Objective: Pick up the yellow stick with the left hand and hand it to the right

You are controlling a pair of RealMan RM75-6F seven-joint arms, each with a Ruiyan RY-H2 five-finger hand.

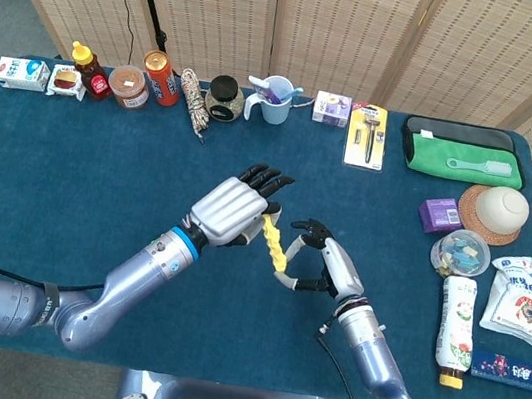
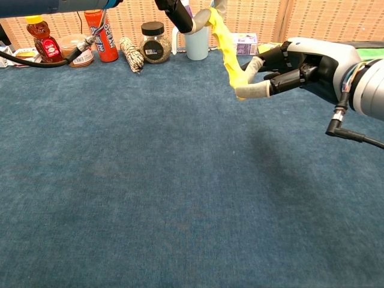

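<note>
The yellow stick (image 1: 276, 244), twisted and knobbly, hangs above the blue table, slanting down to the right. My left hand (image 1: 234, 210) pinches its upper end; in the chest view only the fingertips (image 2: 180, 12) show at the top edge, on the yellow stick (image 2: 227, 51). My right hand (image 1: 322, 261) sits just right of it with fingers apart. The stick's lower end lies between that right hand's (image 2: 300, 63) thumb and a finger, touching or nearly so, but not closed in.
Along the back edge stand a honey bear (image 2: 41, 39), an orange bottle (image 2: 99, 33), a rope bundle (image 2: 131, 54), a dark jar (image 2: 154, 42) and a cup (image 1: 275, 100). A razor pack (image 1: 365, 134), green case (image 1: 460, 154) and snack packs (image 1: 519, 295) lie to the right.
</note>
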